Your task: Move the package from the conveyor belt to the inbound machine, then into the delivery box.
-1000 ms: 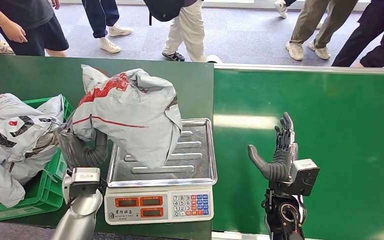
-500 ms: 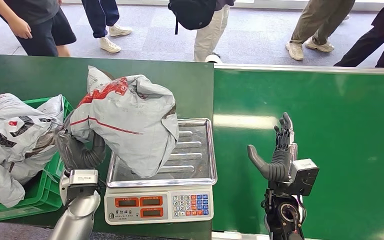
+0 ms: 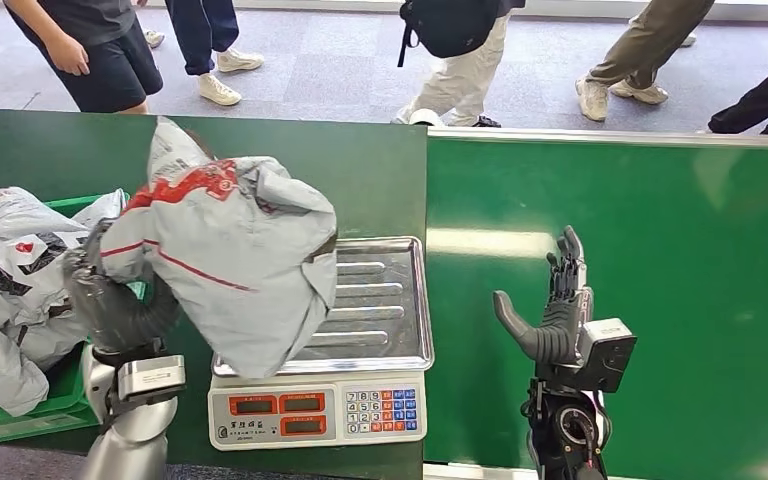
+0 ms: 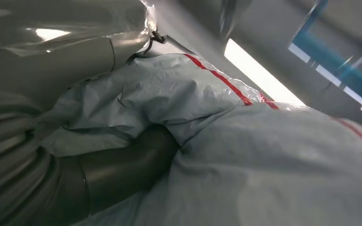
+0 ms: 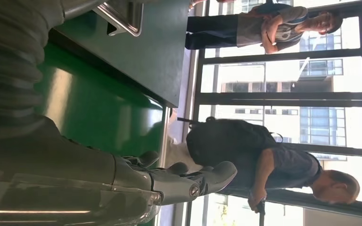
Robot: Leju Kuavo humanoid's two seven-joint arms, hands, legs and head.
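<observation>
One grey package (image 3: 230,255) with red stripes hangs in the air, grasped from below by the left robot hand (image 3: 120,305), whose dark fingers are buried in its crumpled underside. The package bulges up and to the right of that robot hand, its lower corner drooping over the near left part of the scale (image 3: 370,345), above the steel pan; I cannot tell whether the corner touches the pan. In the left wrist view the package (image 4: 245,141) fills most of the picture, with the robot hand's thick grey thumb (image 4: 122,165) pressed into a fold of the plastic.

Just to the left of the held package, a green box (image 3: 20,405) holds more grey bags (image 3: 10,280), piled above its rim. The scale and the box stand on the dark green counter (image 3: 360,180).

To the right of the scale runs the bright green belt (image 3: 660,260). Above it the right robot hand (image 3: 555,310) stands upright and released, fingers straight and apart, thumb stuck out to the left, grasping nothing; it is well apart from the package. The right wrist view shows the same robot hand (image 5: 169,181) with fingers extended over the belt.

Beyond the counter, several people (image 3: 110,50) stand or walk on the grey floor (image 3: 330,70).
</observation>
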